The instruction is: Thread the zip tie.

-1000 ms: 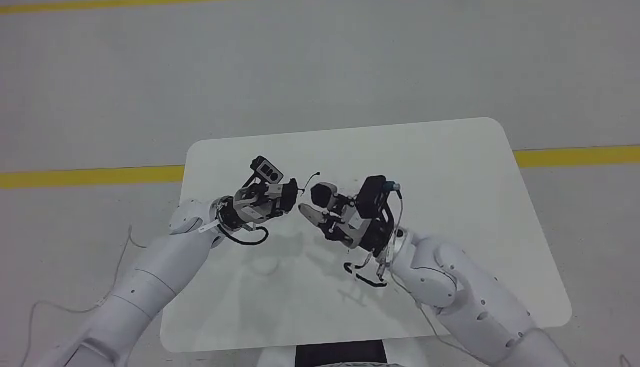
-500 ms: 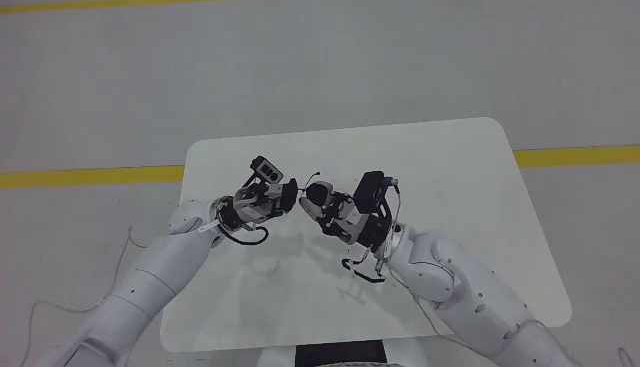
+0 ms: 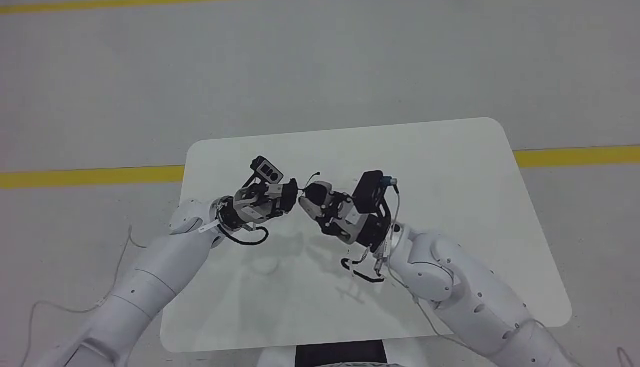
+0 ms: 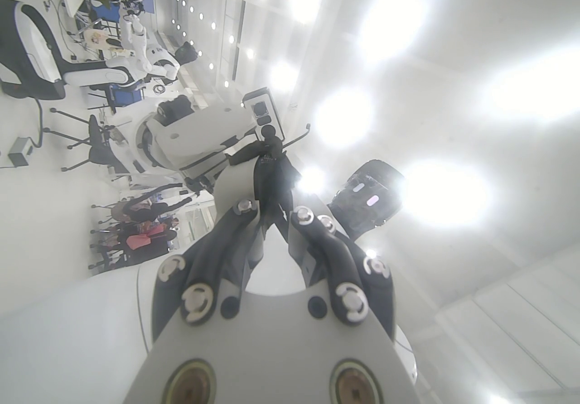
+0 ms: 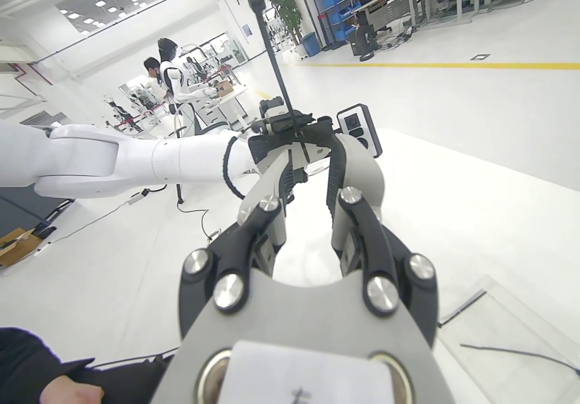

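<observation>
Left wrist view: left gripper [image 4: 274,197] is clamped narrow on the zip tie [image 5: 277,70], I'd guess to steady it above the middle of the table [image 3: 450,167] for threading. The right gripper [image 5: 312,147] sits right against it, can't tell its grip.

Left gripper [image 3: 293,193] and right gripper [image 3: 310,197] meet tip-to-tip, left fingers pinched, right fingers part open

Nothing legible is showing anywhere. A white label [image 5: 312,374] on the right arm is carrying an unreadable mark.
</observation>
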Tool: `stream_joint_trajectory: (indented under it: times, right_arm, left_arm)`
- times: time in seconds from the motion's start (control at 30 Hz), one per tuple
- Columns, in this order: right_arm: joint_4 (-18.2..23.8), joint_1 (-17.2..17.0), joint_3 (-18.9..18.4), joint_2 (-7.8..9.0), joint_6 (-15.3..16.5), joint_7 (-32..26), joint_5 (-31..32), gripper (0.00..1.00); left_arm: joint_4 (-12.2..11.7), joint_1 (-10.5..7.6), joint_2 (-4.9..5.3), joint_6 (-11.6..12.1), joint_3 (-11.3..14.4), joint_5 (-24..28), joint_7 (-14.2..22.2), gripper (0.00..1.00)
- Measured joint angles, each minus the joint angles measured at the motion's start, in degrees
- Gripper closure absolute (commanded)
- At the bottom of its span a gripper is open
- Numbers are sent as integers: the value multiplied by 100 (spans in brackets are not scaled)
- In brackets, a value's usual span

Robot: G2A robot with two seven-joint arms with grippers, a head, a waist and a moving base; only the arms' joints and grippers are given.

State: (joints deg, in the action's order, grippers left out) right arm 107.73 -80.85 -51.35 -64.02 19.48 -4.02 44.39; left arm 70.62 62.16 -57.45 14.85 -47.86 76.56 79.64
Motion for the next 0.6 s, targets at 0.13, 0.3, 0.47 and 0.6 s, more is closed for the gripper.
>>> stream_joint_trajectory:
  times: [0.13,0.3,0.47,0.6]
  right_arm:
    - [-13,14,6,-12,0,-10,2,82]
    - [-32,46,15,-32,0,-46,-2,82]
    - [-42,81,23,-55,0,-66,9,83]
    - [-51,98,21,-72,0,-68,24,84]
  left_arm:
    - [0,0,0,0,0,0,0,100]
    - [0,0,0,0,0,0,0,100]
    - [0,0,0,0,0,0,0,100]
    - [0,0,0,0,0,0,0,100]
